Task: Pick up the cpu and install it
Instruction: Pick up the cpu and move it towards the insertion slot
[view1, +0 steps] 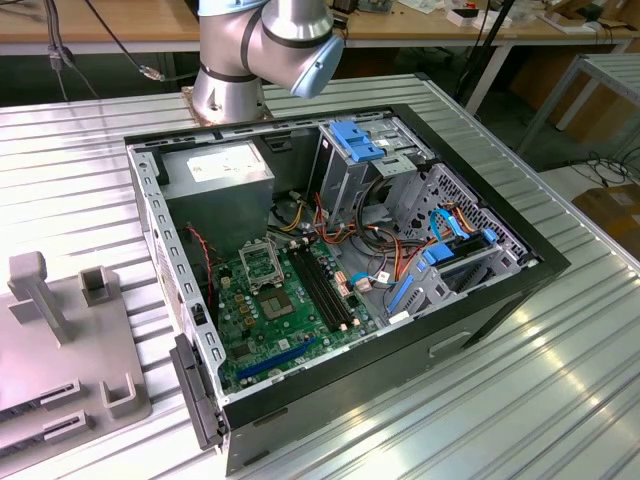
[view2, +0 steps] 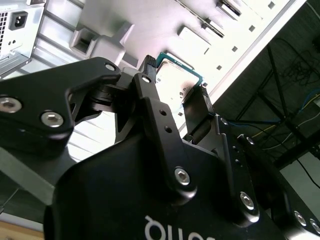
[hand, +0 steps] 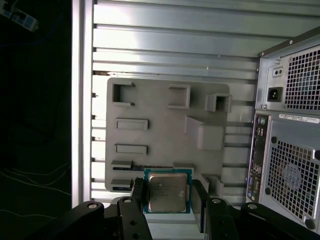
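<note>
pincer closed on cpu, gripping two opposite edges | cpu above grey tray, metal top showing | case beside tray | tray on ribbed surface

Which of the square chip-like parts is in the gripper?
The silver-topped cpu, held in the gripper in both wrist views. The dark chip and the socket frame sit on the green board inside the case.

looks like a robotics lab: open pc case on a ribbed metal surface, robot arm mounted right next to it, wooden benches beyond.
</note>
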